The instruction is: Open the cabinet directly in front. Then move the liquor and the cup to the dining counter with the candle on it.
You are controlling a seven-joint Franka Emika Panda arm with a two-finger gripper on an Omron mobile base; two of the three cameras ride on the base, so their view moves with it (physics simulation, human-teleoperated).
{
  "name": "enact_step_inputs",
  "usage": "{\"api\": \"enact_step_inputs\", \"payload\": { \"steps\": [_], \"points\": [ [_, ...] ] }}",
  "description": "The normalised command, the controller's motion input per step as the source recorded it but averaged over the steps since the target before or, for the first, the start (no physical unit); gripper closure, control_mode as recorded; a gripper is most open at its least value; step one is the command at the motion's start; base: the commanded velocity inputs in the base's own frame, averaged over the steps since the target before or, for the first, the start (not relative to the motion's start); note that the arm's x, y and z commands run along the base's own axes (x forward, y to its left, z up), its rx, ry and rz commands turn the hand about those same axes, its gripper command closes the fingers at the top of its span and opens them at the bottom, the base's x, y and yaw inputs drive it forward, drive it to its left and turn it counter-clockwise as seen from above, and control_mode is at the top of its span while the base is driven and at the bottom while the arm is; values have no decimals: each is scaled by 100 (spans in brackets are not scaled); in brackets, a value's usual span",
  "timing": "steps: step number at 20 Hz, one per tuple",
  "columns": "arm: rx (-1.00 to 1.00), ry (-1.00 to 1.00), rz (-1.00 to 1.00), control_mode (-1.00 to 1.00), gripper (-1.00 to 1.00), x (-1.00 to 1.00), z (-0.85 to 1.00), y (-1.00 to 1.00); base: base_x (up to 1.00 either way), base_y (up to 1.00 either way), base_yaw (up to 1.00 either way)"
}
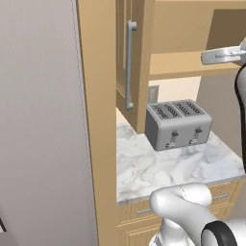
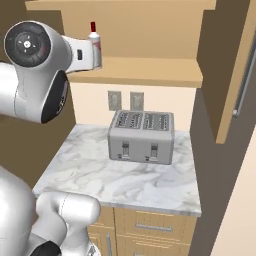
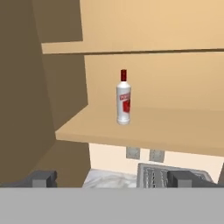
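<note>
Straight ahead of the gripper (image 3: 112, 178), whose jaws stand wide and hold nothing, the liquor (image 3: 124, 102) stands upright on the open cabinet (image 3: 175, 124) shelf, well apart.

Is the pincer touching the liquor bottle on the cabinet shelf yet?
Apart. In the hand view the liquor bottle stands alone on the shelf, well ahead of the open pincer, with bare shelf between them.

place: kitchen — toaster (image 2: 142, 136) | marble counter (image 2: 100, 177) | wood cabinet (image 1: 132, 62)
</note>
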Motion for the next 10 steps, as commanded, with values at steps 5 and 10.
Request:
{"api": "enact_step_inputs", "payload": {
  "steps": [5,10],
  "points": [
    [-1,0,-10,-100,-100,42,-1,33,0,0,0],
    [-2,0,-8,-100,-100,21,-2,24,0,0,0]
  ]
}}
